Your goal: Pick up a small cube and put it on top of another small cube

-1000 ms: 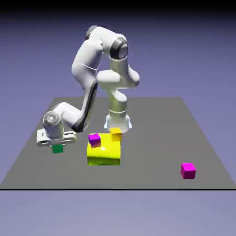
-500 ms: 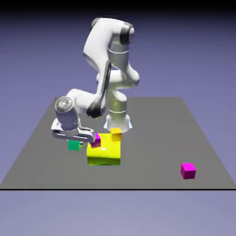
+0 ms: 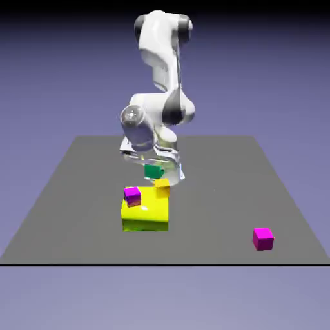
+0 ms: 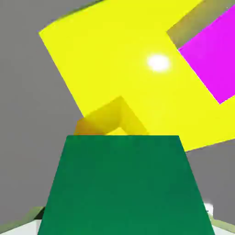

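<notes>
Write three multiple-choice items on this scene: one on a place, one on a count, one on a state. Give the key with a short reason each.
1. Where is the small orange-yellow cube?
A. On the big yellow block
B. On the bare table
C. In the claw

2. How many small magenta cubes show in the exterior view?
A. One
B. Two
C. Three

3. What state is the small teal-green cube in?
A. Lying on the table
B. Stacked on a magenta cube
C. Held in the air by the claw

Key:
1 A, it sits at the block's far corner.
2 B, one on the block, one on the table.
3 C, it hangs under the claw, above the block.
</notes>
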